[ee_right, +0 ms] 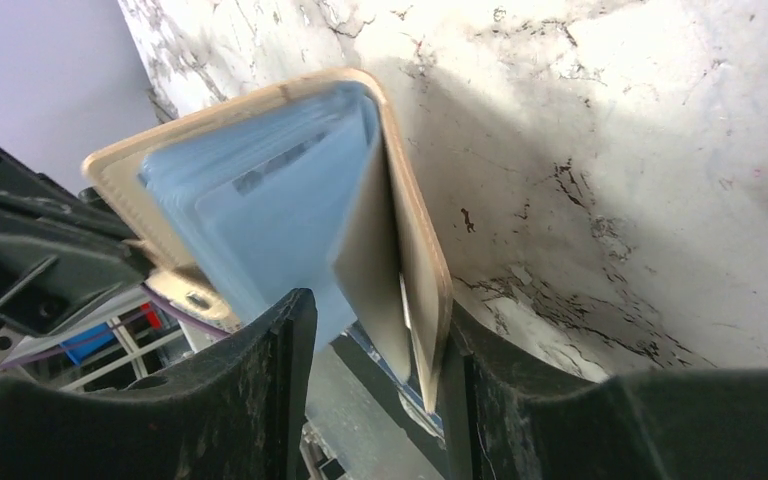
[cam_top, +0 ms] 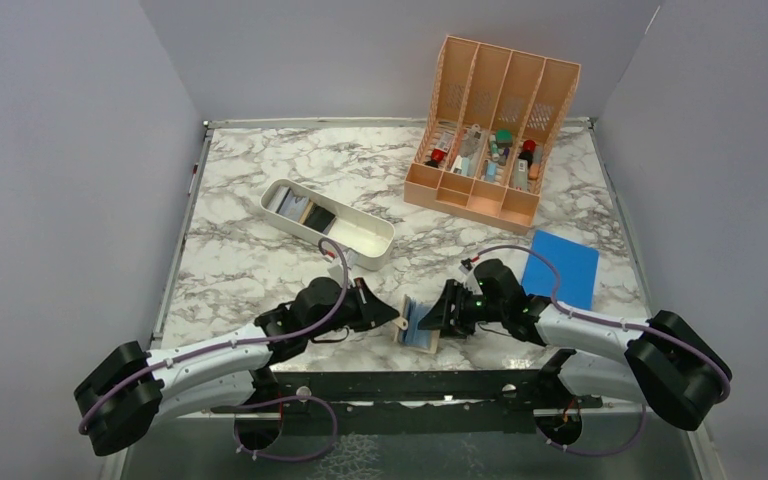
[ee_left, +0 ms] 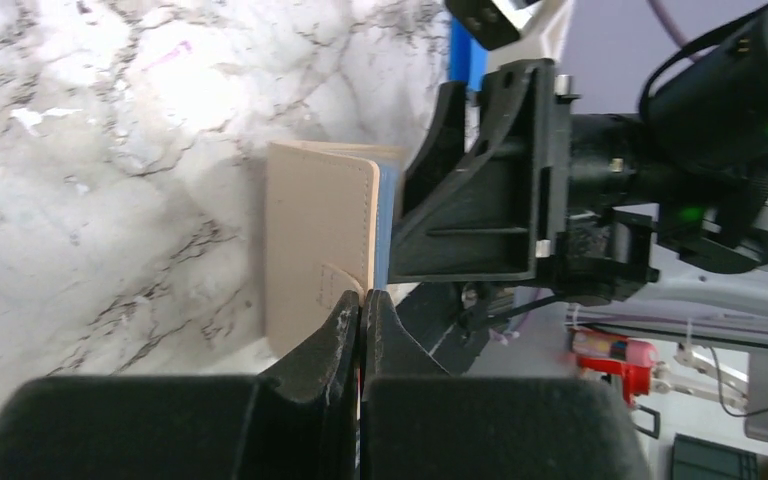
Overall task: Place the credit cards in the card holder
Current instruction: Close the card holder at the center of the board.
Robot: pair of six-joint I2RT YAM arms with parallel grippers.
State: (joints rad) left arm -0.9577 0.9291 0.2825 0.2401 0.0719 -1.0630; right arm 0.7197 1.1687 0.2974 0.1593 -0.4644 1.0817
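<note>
Card holder [cam_top: 416,328]: tan outside, blue-grey inside, standing half-open on edge at near edge of marble counter [cam_top: 250,260]. Left end effector [ee_left: 360,300]: pinched shut on its snap-tab side. Right end effector [ee_right: 375,310]: jaws partly apart, astride one tan cover, no clamp evident. Credit cards [cam_top: 290,203]: in white tray [cam_top: 365,240], well apart behind.

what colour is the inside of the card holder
Pale blue; the card holder shows it best in the right wrist view.
</note>
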